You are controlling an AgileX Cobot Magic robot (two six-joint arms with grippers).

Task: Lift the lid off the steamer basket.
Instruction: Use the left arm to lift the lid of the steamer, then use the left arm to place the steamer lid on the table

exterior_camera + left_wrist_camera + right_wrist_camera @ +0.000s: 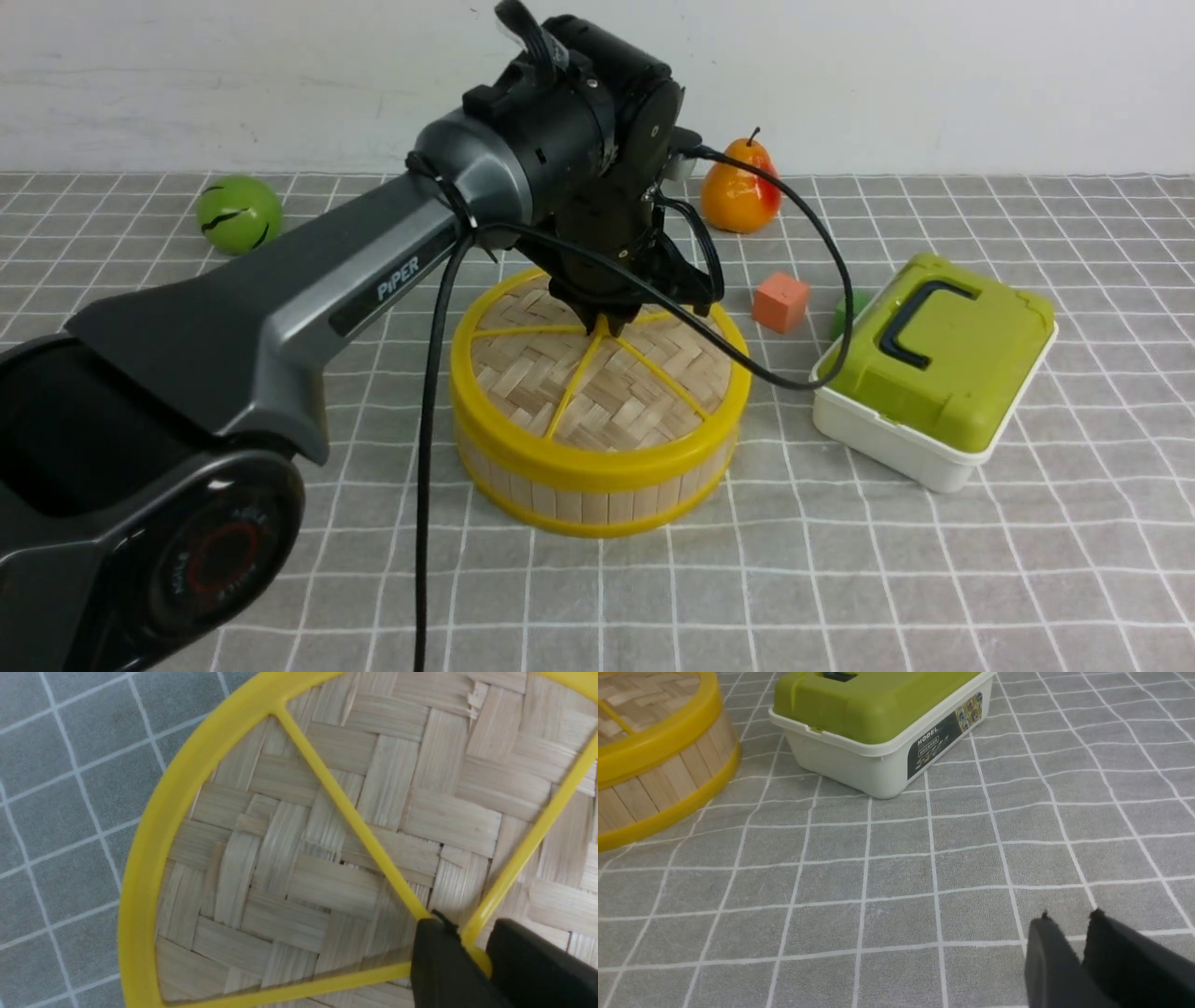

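The lid (597, 383), woven pale bamboo with a yellow rim and spokes, lies on the steamer basket (579, 504) at the middle of the table. My left gripper (607, 322) reaches down onto the lid's centre. In the left wrist view my left gripper (472, 947) is shut on the yellow hub where the lid's (327, 868) spokes meet. My right gripper (1069, 919) is slightly open and empty, low over the bare cloth, out of the front view. The basket's side (658, 788) and the lid's rim (654, 746) show in the right wrist view.
A white box with a green lid and black handle (934, 364) stands right of the basket; it also shows in the right wrist view (873, 714). An orange cube (780, 301), a small green block (845, 313), a pear (740, 191) and a green ball (239, 214) lie behind.
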